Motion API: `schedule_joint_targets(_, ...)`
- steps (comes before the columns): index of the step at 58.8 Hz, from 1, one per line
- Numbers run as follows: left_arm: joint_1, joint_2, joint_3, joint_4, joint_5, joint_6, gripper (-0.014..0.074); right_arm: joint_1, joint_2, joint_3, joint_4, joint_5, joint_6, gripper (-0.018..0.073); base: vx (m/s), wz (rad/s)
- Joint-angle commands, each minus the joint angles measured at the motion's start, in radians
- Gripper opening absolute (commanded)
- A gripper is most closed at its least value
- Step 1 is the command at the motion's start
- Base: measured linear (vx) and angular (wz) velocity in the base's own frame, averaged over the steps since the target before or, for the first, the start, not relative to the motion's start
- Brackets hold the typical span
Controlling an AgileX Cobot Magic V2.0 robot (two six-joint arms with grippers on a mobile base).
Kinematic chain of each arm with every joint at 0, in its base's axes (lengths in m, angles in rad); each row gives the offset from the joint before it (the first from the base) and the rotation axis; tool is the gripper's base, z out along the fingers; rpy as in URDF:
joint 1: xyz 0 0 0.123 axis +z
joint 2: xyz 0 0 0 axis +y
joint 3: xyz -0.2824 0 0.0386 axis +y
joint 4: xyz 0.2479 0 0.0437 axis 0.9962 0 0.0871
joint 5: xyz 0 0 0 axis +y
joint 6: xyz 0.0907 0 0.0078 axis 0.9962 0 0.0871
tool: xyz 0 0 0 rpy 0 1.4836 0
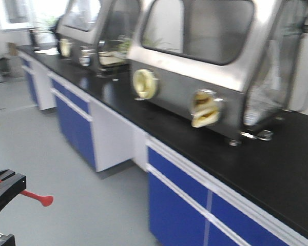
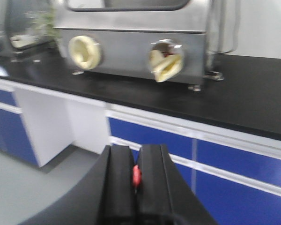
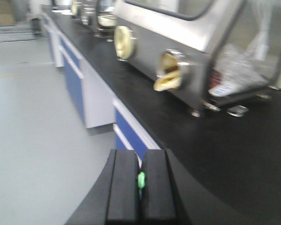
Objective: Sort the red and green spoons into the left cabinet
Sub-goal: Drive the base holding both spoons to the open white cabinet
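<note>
Front view: set above bench-top height and facing forward and a little down. The long black-topped lab bench (image 1: 277, 169) runs diagonally from far left to near right, at middle distance. The left arm's black gripper (image 1: 15, 187) cuts into the lower-left corner, with a thin red plastic spoon (image 1: 38, 198) sticking out of it.

Left wrist view: low, looking out along its own gripper (image 2: 135, 157) and facing the bench almost square-on, fairly near. A sliver of the red spoon (image 2: 136, 176) shows between the fingers, so this spoon is shared with the front view.

Right wrist view: looks out along the right black gripper (image 3: 140, 161), which pinches a thin green plastic spoon (image 3: 141, 179). The bench is seen obliquely, receding to the upper left.

All three views share the stainless-steel glove box with two round cream ports (image 1: 205, 66) (image 2: 131, 51) (image 3: 178, 42).
</note>
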Motion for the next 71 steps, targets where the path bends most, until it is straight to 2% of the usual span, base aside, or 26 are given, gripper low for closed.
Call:
schedule_joint_targets(1,-0.004,-0.006,-0.03,-0.008,-0.087,-0.008,0.0,0.003,0.003,-0.033,-0.021,-0.062,-0.01,-0.0001,0.14,0.76)
schedule_joint_targets(38,-0.004,-0.006,-0.03,-0.008,-0.087,-0.008,0.0,0.003,0.003,-0.033,-0.021,-0.06,-0.01,-0.0001,0.26,0.63)
schedule_joint_targets(71,-0.004,-0.006,-0.03,-0.008,-0.087,-0.008,0.0,0.003,0.003,-0.033,-0.021,-0.06,-0.01,-0.0001,0.45,0.44)
